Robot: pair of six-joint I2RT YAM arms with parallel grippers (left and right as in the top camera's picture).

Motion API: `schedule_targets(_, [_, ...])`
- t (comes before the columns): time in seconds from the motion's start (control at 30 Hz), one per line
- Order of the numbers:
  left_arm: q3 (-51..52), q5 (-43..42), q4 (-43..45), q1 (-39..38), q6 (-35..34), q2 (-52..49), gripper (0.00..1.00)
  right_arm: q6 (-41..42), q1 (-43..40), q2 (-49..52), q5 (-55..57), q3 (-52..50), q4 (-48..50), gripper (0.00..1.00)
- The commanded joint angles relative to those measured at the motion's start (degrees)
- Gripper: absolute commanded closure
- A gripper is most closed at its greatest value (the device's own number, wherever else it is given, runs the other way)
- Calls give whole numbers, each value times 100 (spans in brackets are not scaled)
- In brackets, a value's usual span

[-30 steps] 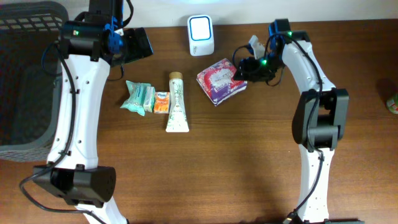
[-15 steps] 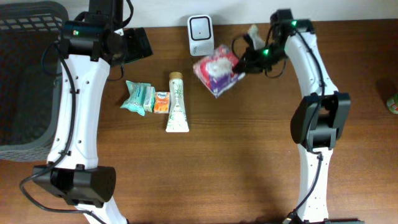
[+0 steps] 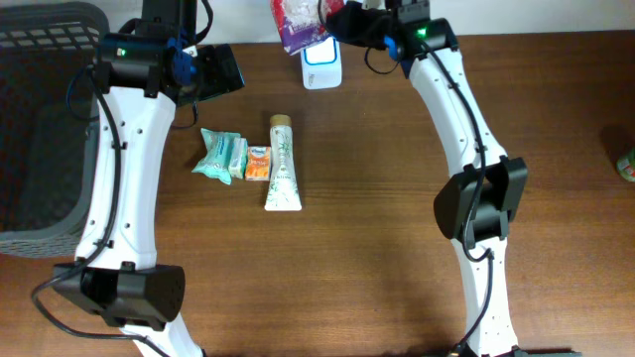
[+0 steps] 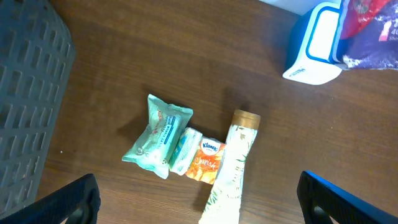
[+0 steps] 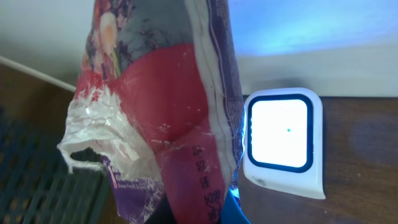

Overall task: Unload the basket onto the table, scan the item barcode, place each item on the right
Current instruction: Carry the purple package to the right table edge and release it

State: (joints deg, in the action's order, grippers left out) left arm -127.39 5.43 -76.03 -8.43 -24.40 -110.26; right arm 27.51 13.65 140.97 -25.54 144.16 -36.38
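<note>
**Packet up at the scanner, scan step in hand**

Right gripper [image 3: 347,20] is clamped on the purple-and-red packet [image 3: 296,20] and holds it in the air at the far table edge, above and just beside the barcode scanner [image 3: 321,64]. From the right wrist view the packet hangs edge-on left of the scanner's lit window, so my read is that the presenting step is underway but not done.

Next move, as I judge it: carry the packet away from the scanner, and set it down at the right side of the table. I can't see a barcode in any view, so which side to show is unclear. The crinkled film may glare.

Left gripper [image 3: 220,71] hangs idle with its jaws spread wide, nothing in them.

Writing: "Kleenex" reads on the small orange pack [image 4: 208,158], which sits between the green wipes pack [image 4: 158,140] and the tube [image 4: 231,165]. The packet carries a line of small print, not legible.
</note>
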Motion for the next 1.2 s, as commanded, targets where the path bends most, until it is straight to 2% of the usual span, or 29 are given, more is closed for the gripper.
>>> schedule_targets(0.0, [-15,61,7,35,92,-2,1,474,-68,343,584,-2,81,96])
schedule_targets(0.13, [-15,61,7,35,94,-2,1,540,-221,664,260,-2,33,96])
schedule_targets(0.33, [-15,61,7,35,92,-2,1,417,-291,629,157,11,-22,96])
schedule_targets(0.47, [-15,61,7,35,92,-2,1,125,-361,186,162,17,-26,96])
schedule_targets(0.57, [-15,61,9,35,92,-2,1,-203,-605,-330,785,17,-490,96])
schedule_targets(0.73, [-15,61,7,35,92,-2,1,-372,-1493,-916,2522,17,-2140,96])
schedule_targets(0.87, [-15,61,7,35,92,-2,1,-374,-2347,-831,3016,9,-3117,96])
schedule_targets(0.97, [-15,61,7,35,92,-2,1,-531,-2983,-739,3185,-2,-3401,96])
schedule_targets(1.1, [-15,61,7,35,92,-2,1,-1648,-3733,-468,3023,-28,-3410,96])
schedule_targets(1.17, [-15,61,9,35,94,-2,1,-1880,-3960,-293,3038,-33,-3401,96])
